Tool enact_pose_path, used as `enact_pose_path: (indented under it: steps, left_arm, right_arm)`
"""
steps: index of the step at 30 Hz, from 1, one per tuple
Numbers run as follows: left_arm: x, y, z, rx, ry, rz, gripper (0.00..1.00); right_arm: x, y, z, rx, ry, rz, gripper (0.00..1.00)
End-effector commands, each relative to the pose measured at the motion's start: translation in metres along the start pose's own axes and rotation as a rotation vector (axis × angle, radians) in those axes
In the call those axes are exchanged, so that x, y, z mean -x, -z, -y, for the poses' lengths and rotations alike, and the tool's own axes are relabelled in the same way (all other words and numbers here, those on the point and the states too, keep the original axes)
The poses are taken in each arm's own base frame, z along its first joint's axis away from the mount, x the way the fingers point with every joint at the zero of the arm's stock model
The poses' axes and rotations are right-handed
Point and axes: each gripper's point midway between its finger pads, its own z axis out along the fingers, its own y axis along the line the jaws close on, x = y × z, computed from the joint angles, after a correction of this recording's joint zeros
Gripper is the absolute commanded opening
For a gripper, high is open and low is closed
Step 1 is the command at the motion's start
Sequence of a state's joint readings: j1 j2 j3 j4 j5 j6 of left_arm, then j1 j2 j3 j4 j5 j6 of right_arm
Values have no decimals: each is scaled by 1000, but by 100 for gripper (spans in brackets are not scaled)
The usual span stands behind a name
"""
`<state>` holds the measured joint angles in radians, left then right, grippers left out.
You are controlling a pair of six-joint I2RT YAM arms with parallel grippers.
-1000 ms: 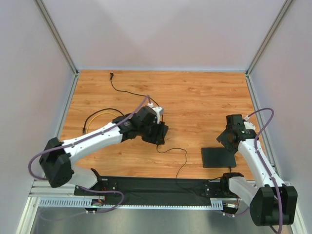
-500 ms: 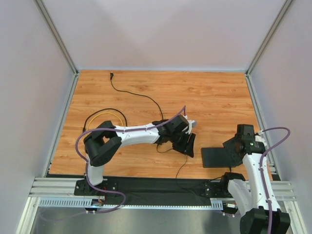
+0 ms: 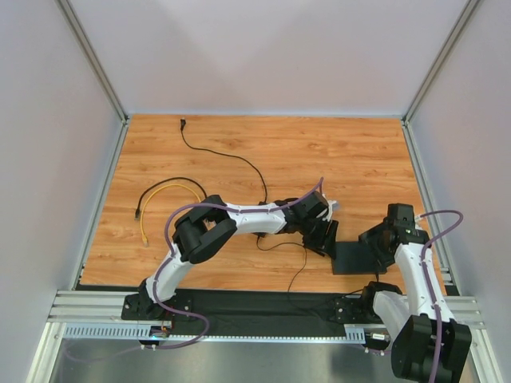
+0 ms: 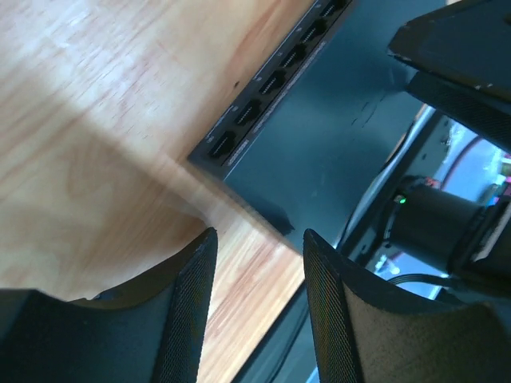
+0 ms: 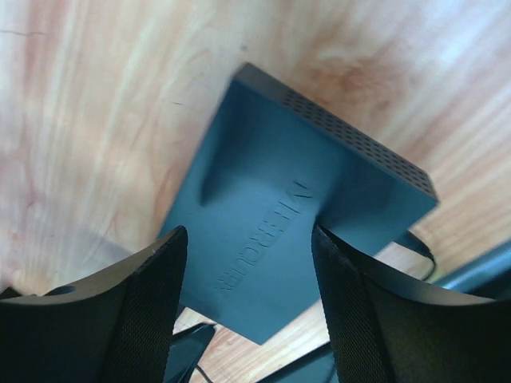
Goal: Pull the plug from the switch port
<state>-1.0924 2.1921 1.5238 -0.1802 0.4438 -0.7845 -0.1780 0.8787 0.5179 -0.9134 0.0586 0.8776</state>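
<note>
The switch lies flat on the wood table, in the near-right part, close to the near edge. Both arms meet at it.

L gripper comes in from the left, low, just beside the switch's left edge. In the L wrist view its fingers stand apart w/ bare table showing between them and nothing clamped. One corner of the switch sits just past the fingertips; can't tell if they touch it. A row of ports runs along the switch's side edge, seen as dark sockets. No plug can be made out in them from this angle.

R gripper sits over the right part of the switch, pointing down at it. In the R wrist view its fingers are spread wide over the top face, one to each side of a raised logo, w/ nothing gripped. Can't tell if the tips rest on the lid or hang just above it. Vent holes line one side wall.

A thin black cable snakes over the table just left of the switch, toward the near edge. A longer black cable runs from the far-left corner toward the L arm. A yellow cable loops at the left, well apart from the switch.
</note>
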Motion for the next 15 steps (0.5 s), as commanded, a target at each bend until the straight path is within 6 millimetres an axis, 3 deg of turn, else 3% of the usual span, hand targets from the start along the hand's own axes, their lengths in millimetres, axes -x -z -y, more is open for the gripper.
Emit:
enact_pose_path:
  steps: [1,8,15]
  left_arm:
    - [17,-3,21,-52,-24,38,56]
    - [26,-20,8,-23,13,28,55]
    - [42,-13,-16,14,67,58,55]
  right_arm:
    - [2,-7,-14,54,42,-11,66]
    - [-4,-23,-27,94,68,-70,65]
    - [-11,-38,-45,126,93,-167,63]
